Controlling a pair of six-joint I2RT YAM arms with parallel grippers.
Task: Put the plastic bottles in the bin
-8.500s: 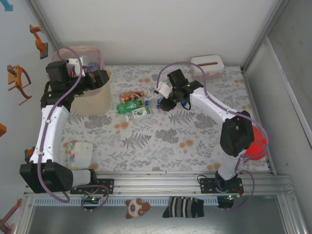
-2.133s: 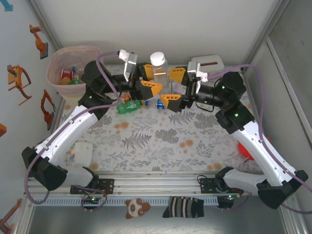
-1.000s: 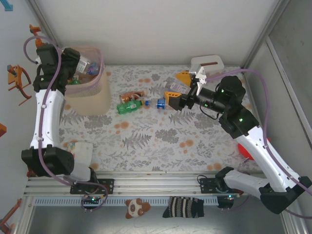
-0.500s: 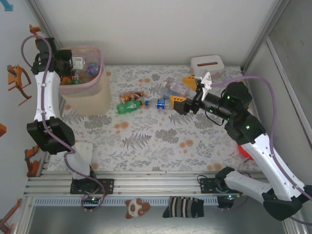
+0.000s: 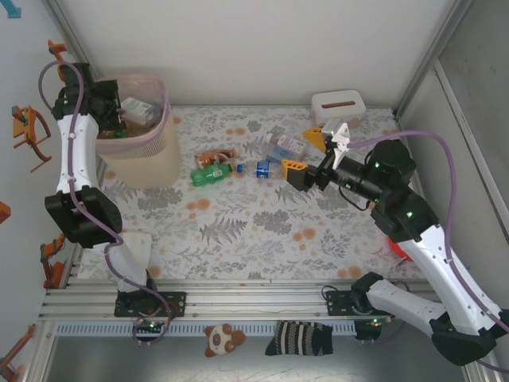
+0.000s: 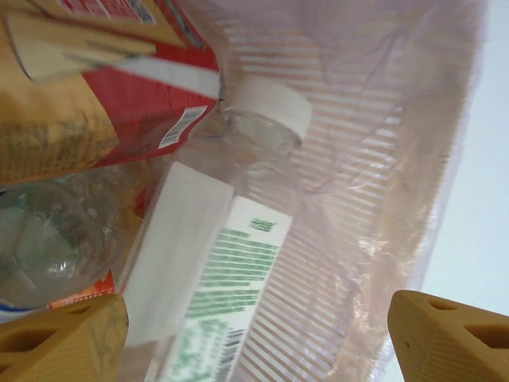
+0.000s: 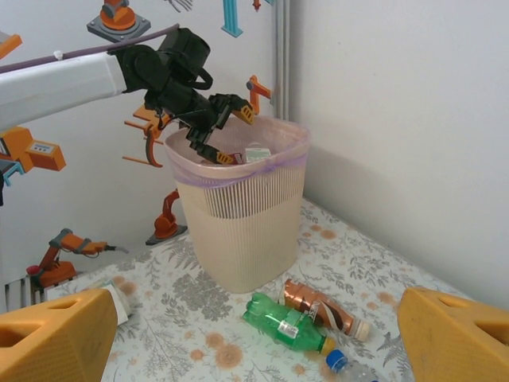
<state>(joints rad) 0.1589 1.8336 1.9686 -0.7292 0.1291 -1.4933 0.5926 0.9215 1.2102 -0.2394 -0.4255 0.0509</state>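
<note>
The pale-pink bin (image 5: 148, 161) stands at the far left, and my left gripper (image 5: 114, 114) hangs open over its mouth. In the left wrist view a clear white-capped bottle (image 6: 238, 263) with a white and green label lies loose among other bottles inside the bin (image 6: 382, 159), between the wide-apart left gripper (image 6: 254, 342) fingers. A green bottle (image 5: 211, 174), a copper-coloured bottle (image 5: 215, 156) and two clear bottles (image 5: 280, 155) lie on the table mid-back. My right gripper (image 5: 305, 151) hovers open just right of them, holding nothing. The right wrist view shows the bin (image 7: 238, 231) and the green bottle (image 7: 290, 322).
A small white lidded box (image 5: 338, 107) sits at the back right. A white packet (image 5: 131, 248) lies near the front left. A red object (image 5: 395, 243) shows behind the right arm. Walls close the table on three sides.
My left gripper has opened over the bin and the white-capped bottle has dropped from it into the bin. My right arm has drawn back slightly to the right.
</note>
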